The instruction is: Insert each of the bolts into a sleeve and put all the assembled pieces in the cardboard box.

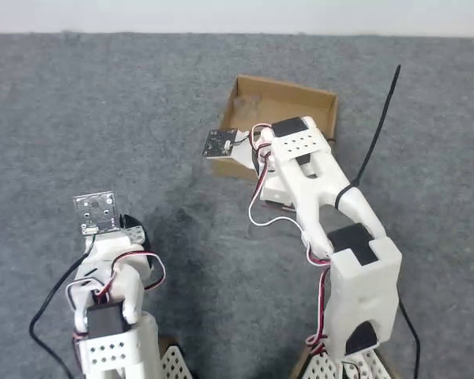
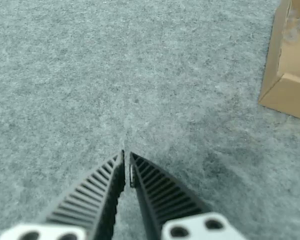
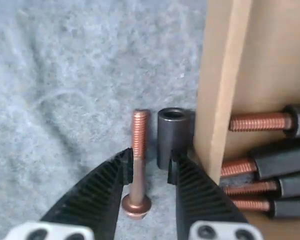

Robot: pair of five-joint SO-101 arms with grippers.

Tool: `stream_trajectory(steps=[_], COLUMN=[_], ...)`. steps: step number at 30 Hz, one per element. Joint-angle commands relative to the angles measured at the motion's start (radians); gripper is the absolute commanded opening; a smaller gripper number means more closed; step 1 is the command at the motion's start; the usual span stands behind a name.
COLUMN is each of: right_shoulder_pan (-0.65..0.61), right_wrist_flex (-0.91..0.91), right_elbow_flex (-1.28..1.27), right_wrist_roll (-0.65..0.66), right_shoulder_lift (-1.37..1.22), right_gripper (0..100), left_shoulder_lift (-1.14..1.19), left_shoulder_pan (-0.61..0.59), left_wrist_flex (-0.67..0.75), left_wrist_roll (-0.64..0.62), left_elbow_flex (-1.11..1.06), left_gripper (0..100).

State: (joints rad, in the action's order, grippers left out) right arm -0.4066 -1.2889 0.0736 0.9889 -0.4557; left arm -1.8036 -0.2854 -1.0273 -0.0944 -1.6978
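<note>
My right gripper (image 3: 152, 155) is open just outside the cardboard box (image 3: 222, 90), low over the grey mat. A copper bolt (image 3: 138, 150) lies between its fingers, close to one finger, with its head toward the camera. Beside it a black sleeve (image 3: 173, 132) rests against the box's outer wall, its open end showing. Inside the box lie several assembled pieces (image 3: 275, 162), bolts pushed into black sleeves. My left gripper (image 2: 126, 155) is shut with nothing in it, hovering over bare mat some way from the box's corner (image 2: 287, 80).
In the high view the right arm stretches out to the near left wall of the box (image 1: 245, 91), which sits at the back middle of the grey mat (image 1: 103, 118). The left arm is drawn back at the front left. A black cable (image 1: 379, 134) runs past the box's right side.
</note>
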Motion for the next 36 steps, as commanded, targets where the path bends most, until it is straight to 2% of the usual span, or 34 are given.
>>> stream_trajectory(steps=[1, 7, 12, 20, 26, 30, 36], right_shoulder_pan=[0.045, 0.039, 0.036, -0.024, -0.033, -0.03, -0.031], right_wrist_flex=[0.059, 0.059, 0.028, -0.039, -0.044, -0.045, -0.088], right_elbow_flex=[0.046, 0.046, 0.046, 0.046, 0.064, 0.074, 0.074], right_wrist_roll=[0.012, 0.015, 0.075, 0.075, 0.055, 0.006, 0.003], right_shoulder_lift=[-0.048, -0.091, -0.104, -0.102, -0.102, -0.097, -0.062], right_gripper=[12.9, 12.9, 13.1, 13.5, 13.9, 21.3, 21.3], left_shoulder_lift=[0.0, 0.0, 0.0, 0.0, 0.0, 0.0, 0.0], left_shoulder_pan=[-0.006, -0.006, -0.006, -0.006, -0.006, -0.006, -0.006], left_wrist_flex=[0.003, 0.003, 0.003, 0.003, 0.005, 0.005, 0.003], left_wrist_roll=[0.015, 0.015, 0.015, 0.015, 0.015, 0.015, 0.015], left_elbow_flex=[0.013, 0.013, 0.013, 0.013, 0.013, 0.013, 0.013], left_gripper=[1, 1, 1, 1, 1, 1, 1])
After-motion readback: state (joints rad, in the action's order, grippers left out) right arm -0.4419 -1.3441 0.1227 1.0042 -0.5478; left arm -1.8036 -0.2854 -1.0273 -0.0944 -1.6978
